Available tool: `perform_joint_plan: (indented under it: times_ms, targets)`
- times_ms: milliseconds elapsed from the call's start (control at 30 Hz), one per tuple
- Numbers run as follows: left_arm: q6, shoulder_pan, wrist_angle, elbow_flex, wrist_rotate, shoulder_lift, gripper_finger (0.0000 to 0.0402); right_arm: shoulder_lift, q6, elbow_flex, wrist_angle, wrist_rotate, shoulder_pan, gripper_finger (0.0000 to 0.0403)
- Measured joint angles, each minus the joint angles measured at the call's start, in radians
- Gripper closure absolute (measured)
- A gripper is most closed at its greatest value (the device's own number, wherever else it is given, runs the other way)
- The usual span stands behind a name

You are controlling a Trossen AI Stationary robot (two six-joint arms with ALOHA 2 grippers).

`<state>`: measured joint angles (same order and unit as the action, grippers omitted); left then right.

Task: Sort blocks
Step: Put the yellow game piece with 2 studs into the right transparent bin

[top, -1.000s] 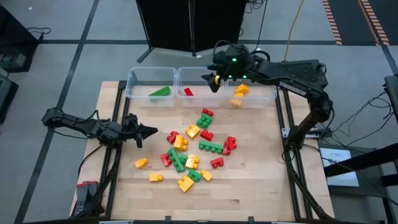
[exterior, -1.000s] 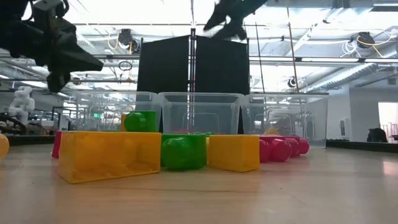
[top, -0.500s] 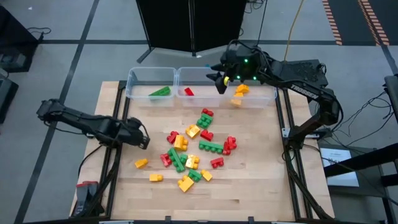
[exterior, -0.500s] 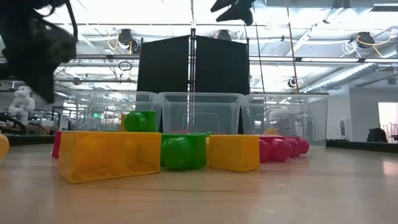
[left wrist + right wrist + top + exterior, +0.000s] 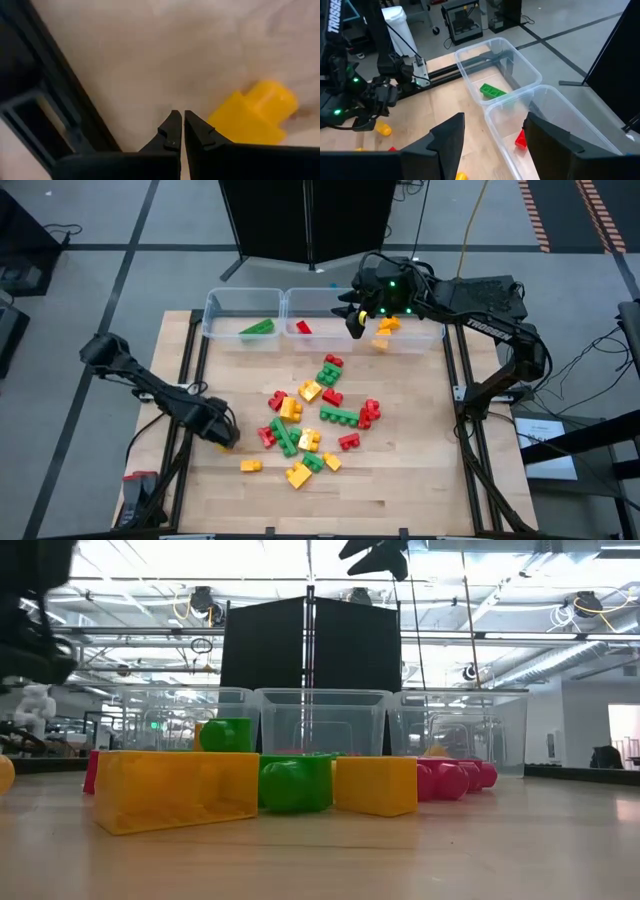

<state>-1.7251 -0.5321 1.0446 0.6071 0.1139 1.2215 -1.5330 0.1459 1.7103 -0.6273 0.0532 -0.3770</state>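
High view: only a few blocks [image 5: 312,420] sit sorted in three bins [image 5: 245,315] at twelve o'clock; most remain mid-table, left gripper [image 5: 222,437] closed empty beside a yellow block [image 5: 252,115], right gripper [image 5: 352,320] open.

White capital letters reading "TROSSEN" run along the dark forearm of the right arm [image 5: 490,327] in the high view, small but legible; the same word stands on an arm segment [image 5: 333,15] at the edge of the right wrist view, cut off by the frame so that only "TROSSE" shows, running vertically; no other text, number or label can be read on the table, the bins, the blocks or in the room behind.
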Motion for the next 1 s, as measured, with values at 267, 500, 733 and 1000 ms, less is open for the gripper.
perform_joint_plan:
  times_ms: [267, 500, 733, 1000]
  targets:
    - [-0.198, -0.131, -0.098, 0.03, 0.015, 0.087, 0.0401, 0.0, 0.0, 0.0, -0.009, 0.001, 0.007, 0.0206]
    - [-0.133, -0.08, -0.259, 0.029, -0.046, 0.183, 0.0401, 0.0, -0.004, 0.0, -0.012, 0.002, 0.007, 0.0206]
    - [0.08, 0.058, -0.261, 0.06, -0.055, 0.229, 0.0401, 0.0, -0.003, 0.0, -0.014, 0.005, 0.013, 0.0206]
    - [0.25, 0.19, -0.428, 0.099, -0.271, 0.232, 0.0401, 0.0, -0.001, 0.0, -0.069, 0.005, 0.026, 0.0206]
